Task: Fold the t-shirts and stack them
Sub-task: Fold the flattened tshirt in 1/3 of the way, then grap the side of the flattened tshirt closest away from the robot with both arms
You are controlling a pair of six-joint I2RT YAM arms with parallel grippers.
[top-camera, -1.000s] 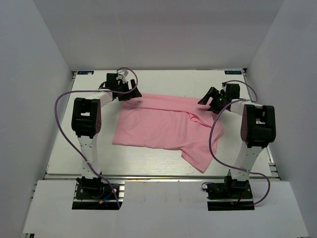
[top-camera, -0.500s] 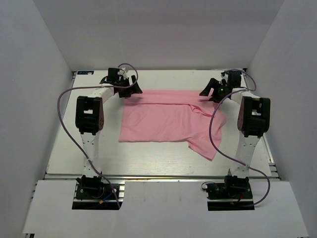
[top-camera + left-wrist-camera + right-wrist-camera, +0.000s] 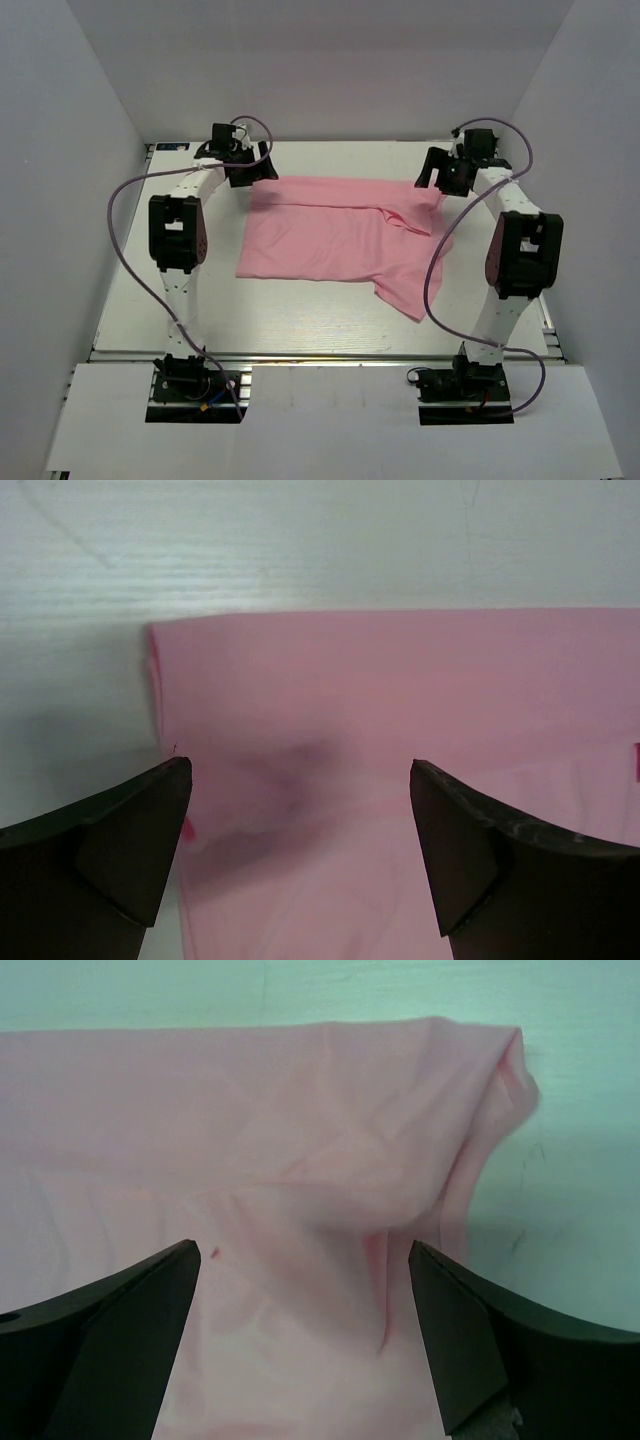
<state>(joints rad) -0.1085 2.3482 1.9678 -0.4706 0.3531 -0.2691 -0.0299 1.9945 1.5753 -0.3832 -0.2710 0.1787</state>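
Observation:
A light pink t-shirt [image 3: 330, 235] lies spread across the middle of the white table [image 3: 130, 300], and a folded flap [image 3: 408, 292] trails toward the near right. My left gripper [image 3: 262, 172] is over the shirt's far left corner, jaws wide open. In the left wrist view the pink fabric [image 3: 400, 680] lies flat between and below the left gripper [image 3: 300, 770], ungripped. Over the rumpled far right corner my right gripper [image 3: 432, 175] stands open. The right wrist view shows creased fabric [image 3: 250, 1110] beneath the right gripper [image 3: 303, 1250], with nothing pinched.
White walls close in the table at the back and on both sides. A purple cable [image 3: 125, 240] loops out from the left arm. Another purple cable [image 3: 432, 290] hangs over the shirt's right edge. Both arm bases stand at the near edge.
Both grippers have moved toward the far edge of the table, staying open. The shirt's far edge now lies a little farther back, and its near edge has drawn in.

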